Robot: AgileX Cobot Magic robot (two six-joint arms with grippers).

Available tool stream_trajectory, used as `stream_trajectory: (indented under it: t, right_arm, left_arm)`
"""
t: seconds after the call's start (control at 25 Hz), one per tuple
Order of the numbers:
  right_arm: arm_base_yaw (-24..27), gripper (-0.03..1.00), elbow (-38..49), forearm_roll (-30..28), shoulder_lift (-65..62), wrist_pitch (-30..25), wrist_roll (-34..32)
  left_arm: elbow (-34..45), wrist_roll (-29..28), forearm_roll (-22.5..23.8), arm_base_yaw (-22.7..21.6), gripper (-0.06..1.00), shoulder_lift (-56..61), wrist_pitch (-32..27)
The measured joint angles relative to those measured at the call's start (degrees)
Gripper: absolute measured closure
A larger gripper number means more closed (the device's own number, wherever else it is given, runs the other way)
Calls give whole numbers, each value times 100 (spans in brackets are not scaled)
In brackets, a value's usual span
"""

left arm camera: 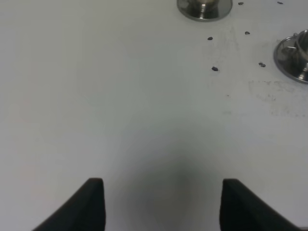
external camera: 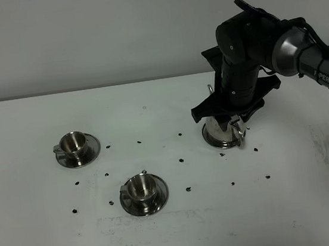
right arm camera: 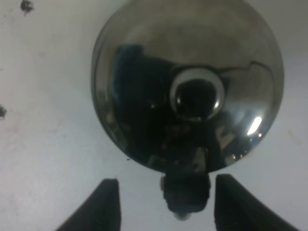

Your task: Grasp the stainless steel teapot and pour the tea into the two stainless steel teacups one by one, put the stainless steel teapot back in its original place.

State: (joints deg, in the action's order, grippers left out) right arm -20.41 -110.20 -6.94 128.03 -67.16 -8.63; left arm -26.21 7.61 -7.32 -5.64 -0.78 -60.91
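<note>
straddling teapot [right arm camera: 144,72] handle, right pincer [right arm camera: 166,180], jaws apart

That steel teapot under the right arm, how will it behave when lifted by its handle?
The teapot looks like polished rigid steel, so probably stiff but slippery for the right claw. Its handle sits off to one side, so it may tilt or swing once lifted. Its wide flared base suggests it resists tipping while standing.

Markings: one partial word, overhead view only.
White lettering on the right arm [external camera: 322,73], on its dark outer link; only "PER" reads clearly, the start is cut off. Neither wrist view shows any text.
</note>
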Motion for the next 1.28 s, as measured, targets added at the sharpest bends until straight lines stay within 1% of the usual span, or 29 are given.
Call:
stream_trajectory:
  t: [0.28, 0.92, 1.04, 1.08, 1.12, 1.16, 1.28]
  right_arm:
    - [106, 54, 0, -6, 130, 43, 123]
    - [159, 54, 0, -11, 342, 198, 338]
    - [159, 56, 0, -5, 353, 198, 419]
    - [159, 60, 0, -5, 353, 198, 460]
    - [159, 73, 0, -5, 353, 191, 572]
    - [159, 79, 0, -5, 353, 192, 676]
    - [159, 79, 0, -5, 355, 192, 957]
  left_arm:
    - [0, -7, 0, 0, 41, 0, 0]
    - [0, -7, 0, 0, 41, 0, 0]
    - [0, -7, 0, 0, 41, 0, 0]
    - [0, -7, 0, 0, 41, 0, 0]
    - [0, -7, 0, 0, 41, 0, 0]
    - [0, -7, 0, 0, 41, 0, 0]
    - [0, -2, 0, 0, 41, 0, 0]
